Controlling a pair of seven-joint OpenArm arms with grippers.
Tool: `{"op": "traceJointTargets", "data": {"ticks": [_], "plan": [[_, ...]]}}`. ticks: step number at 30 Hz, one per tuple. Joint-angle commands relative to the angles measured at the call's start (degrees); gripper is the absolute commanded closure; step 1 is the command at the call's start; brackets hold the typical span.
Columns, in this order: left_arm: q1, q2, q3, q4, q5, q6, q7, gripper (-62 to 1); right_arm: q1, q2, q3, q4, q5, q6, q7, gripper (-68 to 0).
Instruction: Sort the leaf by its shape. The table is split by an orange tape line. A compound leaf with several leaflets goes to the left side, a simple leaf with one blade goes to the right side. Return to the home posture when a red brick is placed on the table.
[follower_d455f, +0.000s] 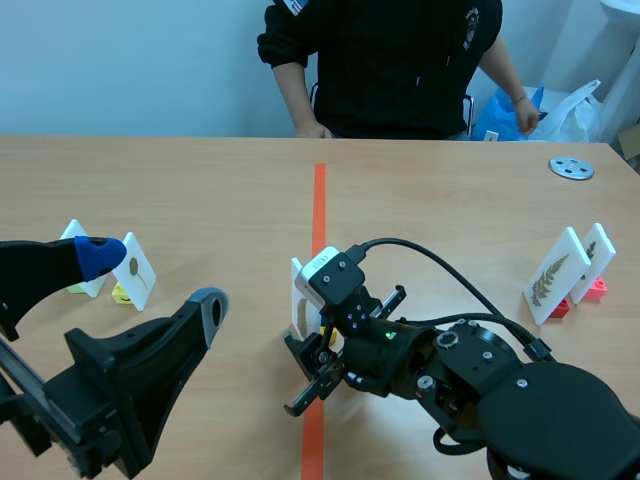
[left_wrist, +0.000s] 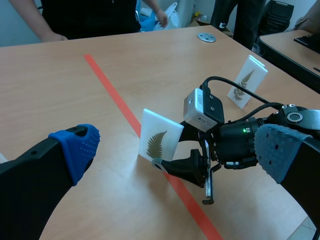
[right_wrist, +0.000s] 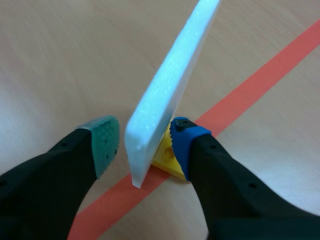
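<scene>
My right tool (right_wrist: 145, 142) is low on the surface (right_wrist: 60, 45), with the white card (right_wrist: 170, 75) standing between its two fingers. The tool is released, not yet clenched: the blue pad (right_wrist: 182, 137) touches the yellow base (right_wrist: 167, 160) under the card, and the green pad (right_wrist: 105, 142) is just beside the card's other face, with a thin gap. I put the fingers on both flat faces, low near the base, because I think a thin card can tip if I press it higher.

The card stands on the orange tape line (right_wrist: 260, 75), so it belongs to no side yet. The leaf (left_wrist: 152, 142) printed on it looks like a fern with many small leaflets. I judge it a compound leaf, so it should go to my left side. The next step, in my opinion, is to close fully and lift straight up, so that the base does not drag.

My left tool (follower_d455f: 155, 282) hangs above the left side, wide open and holding nothing, well apart from the card. Ahead of it stand two sorted cards (follower_d455f: 133, 270), so it should stay high there. I see no red brick.
</scene>
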Motion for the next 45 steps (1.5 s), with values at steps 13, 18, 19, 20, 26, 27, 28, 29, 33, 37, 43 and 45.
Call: {"op": "traceJointTargets", "data": {"ticks": [13, 18, 19, 20, 26, 27, 28, 29, 33, 37, 43, 45], "plan": [[-0.15, 0.26, -0.15, 1.03, -0.52, -0.13, -1.01, -62.3, -0.87, 2.97, 1.16, 8.98, 0.24, 0.04, -0.35, -3.0], [-0.17, 0.26, -0.15, 1.03, -0.52, -0.13, -1.05, -62.3, -5.7, 6.6, 5.07, 20.63, 0.26, 0.22, -1.38, -3.0], [-0.17, 0.26, -0.15, 1.03, -0.52, -0.13, -1.05, -62.3, -6.75, 7.23, 5.9, 22.8, 0.28, 0.22, -1.57, -3.0], [-0.17, 0.26, -0.15, 1.03, -0.52, -0.13, -1.05, -62.3, -7.96, 7.89, 6.84, 24.98, 0.28, 0.22, -1.84, -3.0], [-0.17, 0.26, -0.15, 1.03, -0.52, -0.13, -1.05, -62.3, -14.97, 9.68, 13.16, 33.86, 4.85, 0.22, -3.52, -3.1], [-0.17, 0.26, -0.15, 1.03, -0.52, -0.13, -1.05, -62.3, -16.11, 9.68, 14.34, 34.71, 5.81, 0.22, -4.02, -3.1], [-0.17, 0.26, -0.15, 1.03, -0.52, -0.13, -1.05, -62.3, -17.29, 9.68, 15.61, 35.39, 7.06, 0.22, -4.39, -3.1], [-0.17, 0.26, -0.15, 1.03, -0.52, -0.13, -1.05, -62.3, -18.36, 9.68, 16.72, 35.76, 8.11, 0.22, -4.52, -3.1], [-0.17, 0.26, -0.15, 1.03, -0.52, -0.13, -1.29, -62.3, -21.86, 9.7, 21.22, 35.89, 9.99, 0.22, -5.86, -3.1], [-0.2, 0.26, -0.15, 0.98, -0.52, -0.13, -1.42, -62.3, -25.38, 11.15, 24.33, 35.89, 14.32, 0.22, -7.56, -3.1], [-0.33, 0.26, -0.15, 0.98, -0.52, -0.13, -1.42, -62.3, -30.27, 13.51, 29.16, 35.89, 14.71, 0.02, -7.65, -3.1], [-0.35, 0.26, -0.15, 0.98, -0.52, -0.13, -1.49, -62.3, -31.5, 14.12, 31.3, 35.89, 14.71, 0.0, -7.67, -3.0]]}}
